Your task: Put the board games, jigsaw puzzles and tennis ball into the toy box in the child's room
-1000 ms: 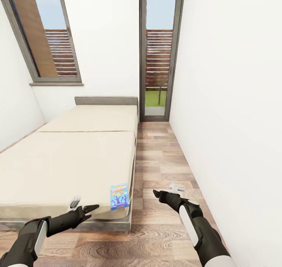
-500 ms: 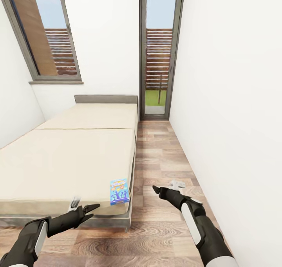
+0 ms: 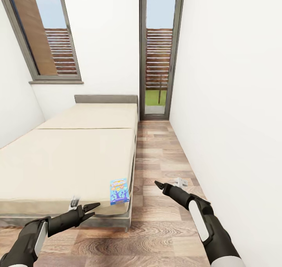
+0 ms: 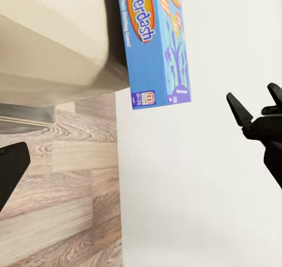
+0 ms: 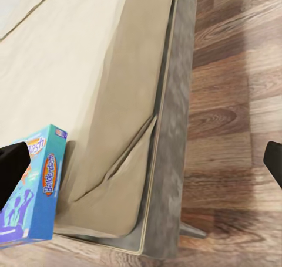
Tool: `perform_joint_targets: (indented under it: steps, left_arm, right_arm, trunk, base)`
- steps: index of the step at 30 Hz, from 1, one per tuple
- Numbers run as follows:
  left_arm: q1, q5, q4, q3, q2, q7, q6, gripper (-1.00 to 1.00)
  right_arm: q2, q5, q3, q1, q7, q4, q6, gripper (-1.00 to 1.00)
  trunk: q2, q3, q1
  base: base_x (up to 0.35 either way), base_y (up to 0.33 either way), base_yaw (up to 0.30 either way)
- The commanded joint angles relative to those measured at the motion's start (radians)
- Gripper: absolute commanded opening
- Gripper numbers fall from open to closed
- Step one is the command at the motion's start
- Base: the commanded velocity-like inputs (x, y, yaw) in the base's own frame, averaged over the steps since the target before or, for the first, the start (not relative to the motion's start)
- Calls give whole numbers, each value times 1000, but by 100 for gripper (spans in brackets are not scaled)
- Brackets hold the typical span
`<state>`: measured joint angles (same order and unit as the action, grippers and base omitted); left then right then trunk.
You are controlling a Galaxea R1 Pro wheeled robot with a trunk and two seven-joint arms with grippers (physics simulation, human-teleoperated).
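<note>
One board game (image 3: 120, 191), a blue box with cartoon figures, lies flat on the bed (image 3: 66, 157) at the mattress's near right corner, close to the side edge that borders the wood-plank floor (image 3: 164, 228). The head view takes in most of the bed with its grey headboard (image 3: 106, 99), a window (image 3: 47, 36) on the far wall and a tall glass door (image 3: 158, 51) at the end of the floor strip.

The left gripper (image 3: 92, 207) hovers just off the foot edge of the bed, short of the box, its two fingers spread apart and holding nothing. The right gripper (image 3: 158, 184) hangs over the floor beside the bed's right edge; in the head view its fingers overlap, so I cannot tell how they stand.

The left wrist view gives what the head view cannot: the box's lettering (image 4: 154, 41), its end overhanging the mattress corner, and the right gripper (image 4: 251, 104) across from it with its two dark fingers parted. The right wrist view shows the box (image 5: 29, 185) at that same corner, the crumpled sheet fold beside it and the dark grey bed frame (image 5: 170, 138) with one leg on the floor.
</note>
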<state>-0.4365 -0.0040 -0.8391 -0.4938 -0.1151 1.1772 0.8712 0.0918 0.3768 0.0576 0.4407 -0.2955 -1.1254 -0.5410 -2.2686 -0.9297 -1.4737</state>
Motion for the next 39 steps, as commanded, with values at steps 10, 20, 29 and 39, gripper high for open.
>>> perform_joint_targets:
  steps: [10,20,29,39]
  left_arm:
    - [-1,1,0,-2,0,13,9,100]
    - [-1,1,0,-2,0,47,9,100]
    - [-1,1,0,-2,0,66,9,100]
    - [-1,0,0,-2,0,86,9,100]
  right_arm:
    - [-2,9,21,1,-14,-2,-11,100]
    - [-3,10,23,1,-16,-2,-11,100]
    - [-3,10,24,1,-16,-2,-10,100]
    - [-3,10,23,1,-16,-2,-10,100]
  trunk:
    - [0,-1,0]
    - [0,-1,0]
    - [0,-1,0]
    - [0,-1,0]
  base:
    - [0,0,0]
    - [0,0,0]
    - [0,0,0]
    - [0,14,0]
